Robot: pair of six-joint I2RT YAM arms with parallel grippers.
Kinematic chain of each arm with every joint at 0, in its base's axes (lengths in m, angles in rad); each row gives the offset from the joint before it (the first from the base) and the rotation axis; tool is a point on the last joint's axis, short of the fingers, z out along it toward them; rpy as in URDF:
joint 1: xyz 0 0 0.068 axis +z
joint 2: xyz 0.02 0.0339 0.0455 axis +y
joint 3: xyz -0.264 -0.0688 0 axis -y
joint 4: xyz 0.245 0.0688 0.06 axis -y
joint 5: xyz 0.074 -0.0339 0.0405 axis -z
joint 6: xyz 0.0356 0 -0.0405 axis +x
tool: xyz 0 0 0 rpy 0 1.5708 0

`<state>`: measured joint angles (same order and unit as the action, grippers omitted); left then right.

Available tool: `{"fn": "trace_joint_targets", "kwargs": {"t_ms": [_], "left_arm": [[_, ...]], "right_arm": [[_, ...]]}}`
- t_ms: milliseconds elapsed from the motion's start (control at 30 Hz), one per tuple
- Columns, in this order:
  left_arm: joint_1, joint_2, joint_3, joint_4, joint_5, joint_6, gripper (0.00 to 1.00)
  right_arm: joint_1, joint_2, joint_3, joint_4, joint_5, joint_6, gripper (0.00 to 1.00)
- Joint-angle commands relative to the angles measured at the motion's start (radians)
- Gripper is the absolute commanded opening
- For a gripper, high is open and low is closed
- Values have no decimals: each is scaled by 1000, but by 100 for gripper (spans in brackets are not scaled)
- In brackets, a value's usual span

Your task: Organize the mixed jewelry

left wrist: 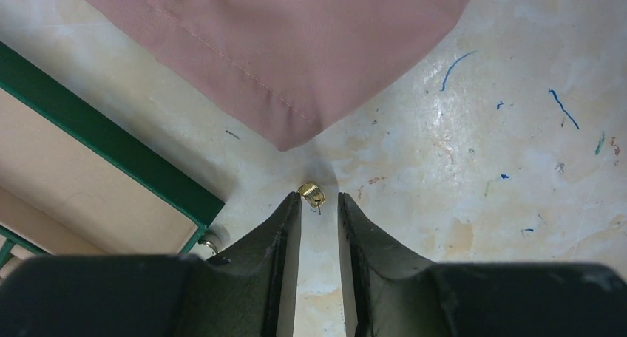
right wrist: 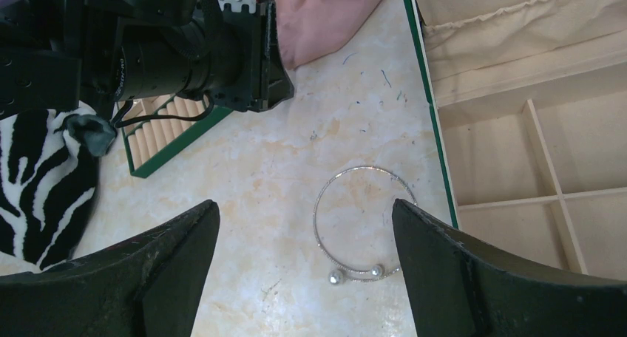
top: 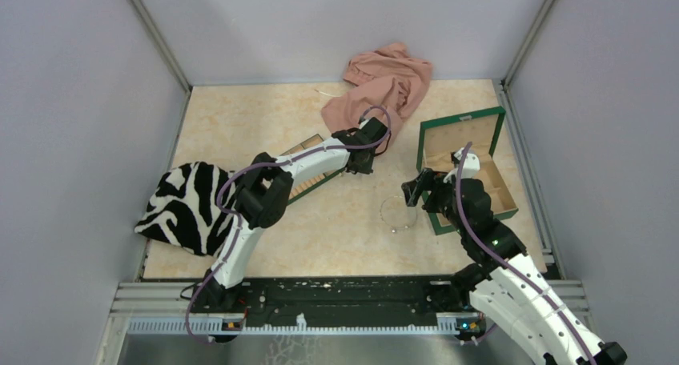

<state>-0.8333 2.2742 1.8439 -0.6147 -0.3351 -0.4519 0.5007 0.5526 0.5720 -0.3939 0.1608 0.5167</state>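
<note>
left gripper (left wrist: 319, 198): fingers a narrow gap apart, gripping nothing
gold piece (left wrist: 312, 195): at those tips, below pink cloth (left wrist: 281, 49) corner
right gripper (right wrist: 304, 208): spread wide
necklace (right wrist: 362, 169): lower centre, left of green box (right wrist: 429, 108)

pink cloth (top: 384, 81): far centre | zebra cloth (top: 188, 205): near left | green box (top: 460, 141): open, right | slotted tray (top: 307, 187): centre-left | tabletop (top: 240, 125): beige

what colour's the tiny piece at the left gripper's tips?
Gold piece; left wrist view shows it best.
</note>
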Motion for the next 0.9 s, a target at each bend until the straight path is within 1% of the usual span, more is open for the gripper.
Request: {"fn": "trace_joint_targets", "kwargs": {"t_ms": [0, 100, 267, 367, 467, 533, 600, 700, 800, 833, 867], "left_arm": [[3, 26, 27, -17, -15, -5, 29], [3, 25, 28, -19, -21, -6, 23], [3, 28, 32, -18, -31, 11, 18], [3, 28, 34, -16, -25, 18, 11], [3, 24, 42, -25, -31, 28, 0], [3, 13, 43, -33, -26, 42, 0], [5, -2, 40, -29, 28, 95, 0], [5, -28, 39, -41, 161, 190, 0], [13, -76, 14, -64, 251, 248, 0], [20, -96, -2, -62, 297, 266, 0], [27, -114, -16, -65, 376, 289, 0]], "right_arm": [[-8, 1, 45, 25, 13, 1, 86], [-8, 6, 43, 29, 9, 2, 86], [-8, 9, 39, 38, 8, 3, 86], [-8, 9, 41, 39, 12, -4, 86], [-8, 8, 45, 34, 13, -6, 86], [-8, 6, 38, 35, 9, -4, 86], [-8, 3, 28, 42, 2, 0, 86], [-8, 3, 16, 55, -12, 7, 86], [-8, 3, 13, 59, -14, 7, 86], [-8, 3, 13, 57, -12, 7, 86], [-8, 2, 11, 58, -7, 8, 86]]}}
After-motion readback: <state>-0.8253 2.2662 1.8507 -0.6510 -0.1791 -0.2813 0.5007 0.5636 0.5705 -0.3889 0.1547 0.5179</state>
